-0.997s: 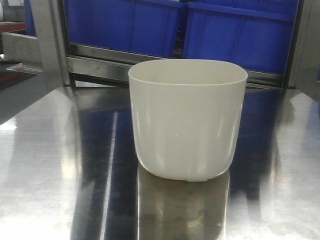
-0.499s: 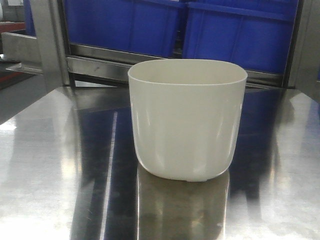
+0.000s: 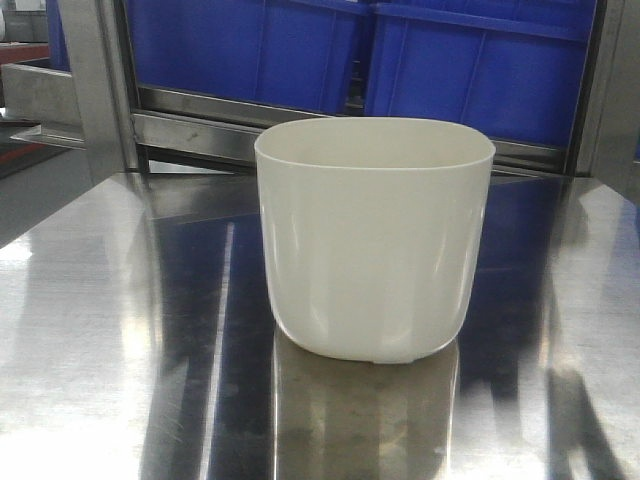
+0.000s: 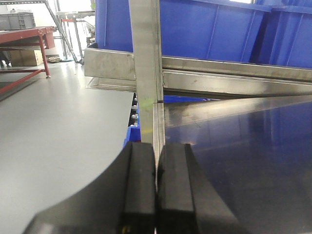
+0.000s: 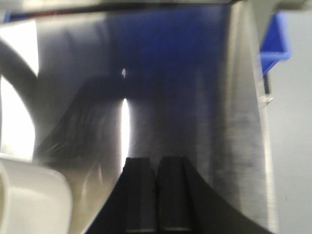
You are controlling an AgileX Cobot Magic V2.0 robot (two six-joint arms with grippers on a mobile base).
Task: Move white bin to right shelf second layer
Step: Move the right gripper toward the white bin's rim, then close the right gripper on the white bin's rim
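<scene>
The white bin (image 3: 375, 240) stands upright and empty on the shiny steel tabletop (image 3: 100, 340), in the middle of the front view. Neither gripper shows in that view. In the right wrist view, my right gripper (image 5: 156, 195) is shut and empty, high over the tabletop. One rounded corner of the bin (image 5: 29, 200) lies to its left, apart from it. That view is blurred. My left gripper (image 4: 156, 187) is shut and empty, at the table's left edge in front of a steel post (image 4: 146, 73). A bit of a lower shelf level with rollers is in view in the left wrist view.
Large blue crates (image 3: 470, 70) sit on a steel rack level (image 3: 200, 110) behind the table; they also show in the left wrist view (image 4: 209, 29). Open grey floor (image 4: 58, 136) lies left of the table. A blue crate (image 5: 275, 39) sits beyond the table's right edge.
The bin has stayed in place. A dark reflection has come onto the tabletop at the lower right of the front view.
</scene>
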